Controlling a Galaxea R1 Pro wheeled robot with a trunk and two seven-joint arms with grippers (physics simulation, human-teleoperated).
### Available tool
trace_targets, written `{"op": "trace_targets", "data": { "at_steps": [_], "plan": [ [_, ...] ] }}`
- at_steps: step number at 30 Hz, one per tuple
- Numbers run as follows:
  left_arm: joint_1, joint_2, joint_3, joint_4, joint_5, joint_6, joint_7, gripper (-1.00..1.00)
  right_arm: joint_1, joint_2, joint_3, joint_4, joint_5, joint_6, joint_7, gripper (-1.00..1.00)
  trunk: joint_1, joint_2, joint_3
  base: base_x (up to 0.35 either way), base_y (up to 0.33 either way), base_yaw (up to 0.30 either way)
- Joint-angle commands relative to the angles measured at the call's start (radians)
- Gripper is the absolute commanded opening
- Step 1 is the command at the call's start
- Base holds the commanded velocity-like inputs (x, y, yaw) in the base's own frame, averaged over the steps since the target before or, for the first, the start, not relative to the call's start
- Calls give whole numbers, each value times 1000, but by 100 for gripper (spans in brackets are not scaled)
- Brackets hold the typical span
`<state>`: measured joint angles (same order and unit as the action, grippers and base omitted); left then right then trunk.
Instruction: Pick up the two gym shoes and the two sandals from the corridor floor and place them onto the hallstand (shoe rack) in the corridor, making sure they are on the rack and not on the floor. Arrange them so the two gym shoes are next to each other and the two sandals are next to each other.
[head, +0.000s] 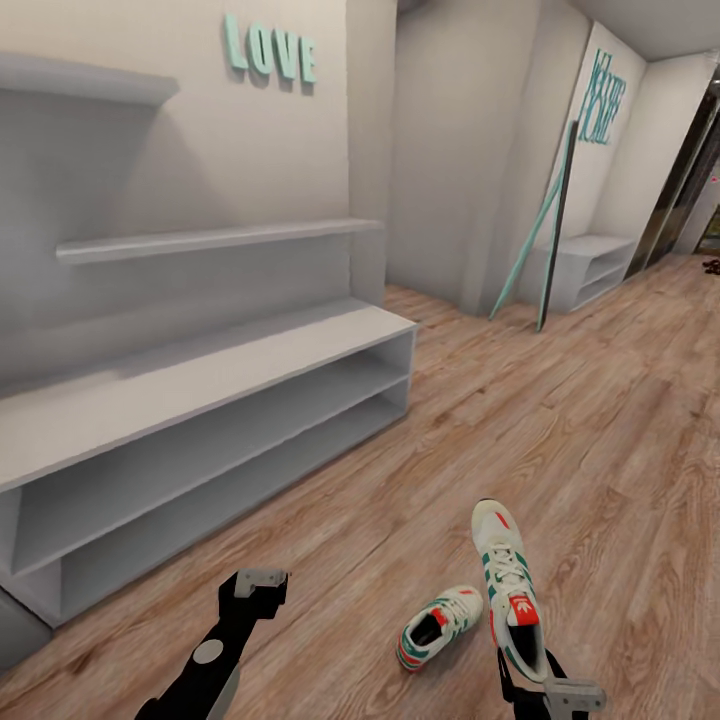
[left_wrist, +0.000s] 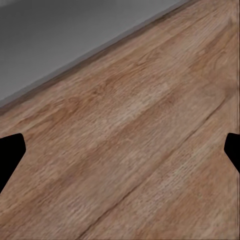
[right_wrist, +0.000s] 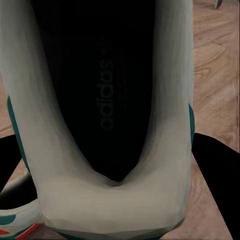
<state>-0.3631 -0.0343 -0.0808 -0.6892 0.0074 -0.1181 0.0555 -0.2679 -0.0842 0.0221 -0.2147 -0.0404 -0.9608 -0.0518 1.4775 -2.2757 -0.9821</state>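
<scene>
Right gripper (head: 530, 672) holds one gym shoe (head: 508, 585) by its heel; left gripper (head: 262, 581) gapes wide over bare corridor floor (head: 600, 450)

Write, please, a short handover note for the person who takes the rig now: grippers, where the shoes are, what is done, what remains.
Right gripper: shut on the heel of one gym shoe, toe pointing away.
Left gripper: open, nothing between its fingers, above the corridor floor.
Second gym shoe: on the floor beside the held one.
Hallstand: to the left, bench top and tiers bare.
Sandals: probably the dark things on the floor far down the corridor.
Done: one shoe gripped.
Left: rack both gym shoes side by side, then fetch and rack the sandals.
</scene>
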Motion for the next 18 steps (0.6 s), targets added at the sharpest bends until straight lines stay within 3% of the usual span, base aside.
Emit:
{"op": "trace_targets", "data": {
  "at_steps": [1, 13, 18],
  "plan": [
    [0, 1, -4, 0, 1, -3, 6, 100, -1, 0, 2, 0, -4, -3, 0, -100, 0, 0, -1, 2, 0, -266],
    [0, 1, -4, 0, 0, -5, 6, 100, -1, 0, 2, 0, -4, -3, 0, -100, 0, 0, -1, 0, 0, -266],
    [0, 1, -4, 0, 0, -5, 6, 100, -1, 0, 2, 1, -4, -3, 0, -100, 0, 0, -1, -167, 0, -266]
  ]
}}
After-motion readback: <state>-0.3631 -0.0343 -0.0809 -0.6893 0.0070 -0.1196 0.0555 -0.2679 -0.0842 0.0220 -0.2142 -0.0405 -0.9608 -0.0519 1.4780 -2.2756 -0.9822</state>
